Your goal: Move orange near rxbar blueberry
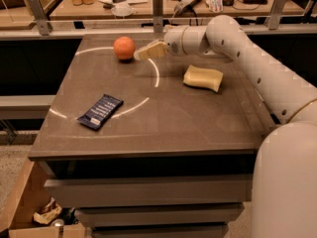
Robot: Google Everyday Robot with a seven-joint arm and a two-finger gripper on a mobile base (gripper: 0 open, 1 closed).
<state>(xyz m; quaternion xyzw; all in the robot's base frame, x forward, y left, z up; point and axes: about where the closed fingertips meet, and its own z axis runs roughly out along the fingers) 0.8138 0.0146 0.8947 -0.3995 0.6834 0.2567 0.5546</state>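
The orange [124, 48] sits near the back edge of the brown table [198, 128], left of centre. The gripper [140, 54] is low over the tabletop just beside it on the right, its pale tan tip pointing at the fruit. From this angle it is not clear whether the tip touches the orange, but the gripper is spread open. The white arm [237, 48] reaches in from the right side and crosses the back right part of the table.

The blue snack bar [100, 111] lies flat near the front left, turned at a slant, well apart from the orange. A thin white curved line [156, 76] shows on the tabletop and curves round to the right from the fruit, meeting the bar's right side.

A pale yellow sponge [203, 78] lies to the right of the line, below the arm's wrist and away from both the orange and the bar.

Behind the table stands a cluttered workbench [99, 9] with a metal post [157, 4] at its front edge. Drawers [148, 192] sit under the tabletop, and an open cardboard box [15, 207] is on the floor at the lower left.
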